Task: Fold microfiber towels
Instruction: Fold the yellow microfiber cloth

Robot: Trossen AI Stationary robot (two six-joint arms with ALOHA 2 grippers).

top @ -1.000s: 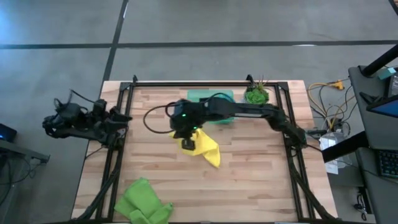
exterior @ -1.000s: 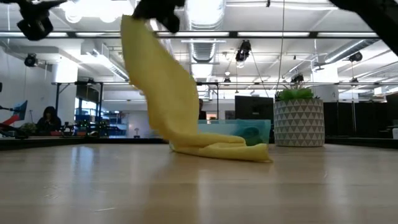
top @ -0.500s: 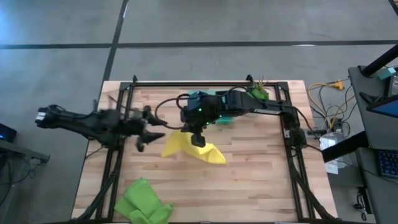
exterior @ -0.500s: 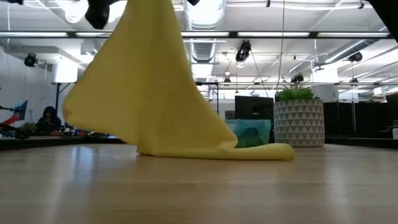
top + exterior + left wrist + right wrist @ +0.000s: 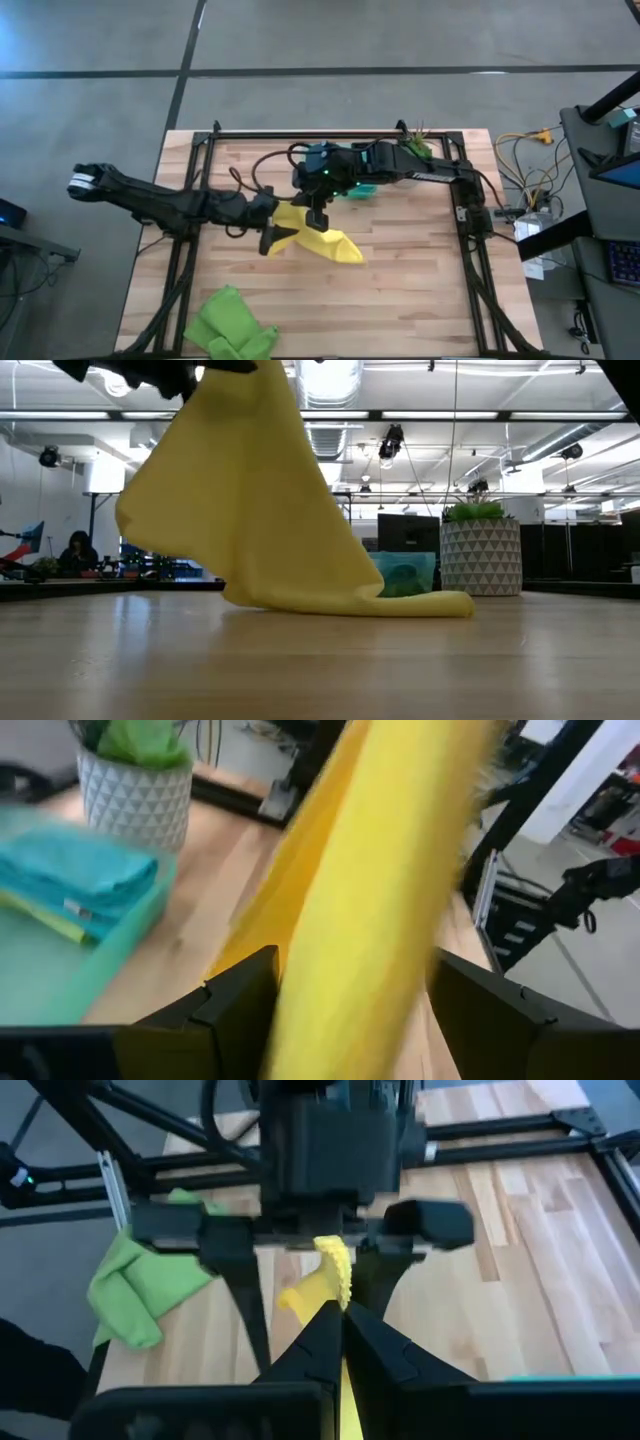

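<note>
Hanging from the right tool (image 5: 318, 212), the yellow towel (image 5: 318, 236) is lifted by one corner near the middle of the table (image 5: 420, 290), while its lower end lies on the wood. The right tool is closed tight on that upper corner (the right wrist view shows the two dark fingers (image 5: 322, 1342) pressed together with the yellow edge between them). The left tool (image 5: 274, 232) is just beside it, at the left side of the raised cloth. Its fingers (image 5: 235, 1010) stand apart, one on each side of the hanging yellow towel, and they are not pressed onto it. In the low view the towel (image 5: 250, 510) makes a wide drape down to the table.

The teal-blue towel (image 5: 75, 880) lies folded in the green tray (image 5: 120, 945), next to the potted plant (image 5: 481, 555). The lime green towel lies bunched at the table's front left edge, well apart from both tools.
</note>
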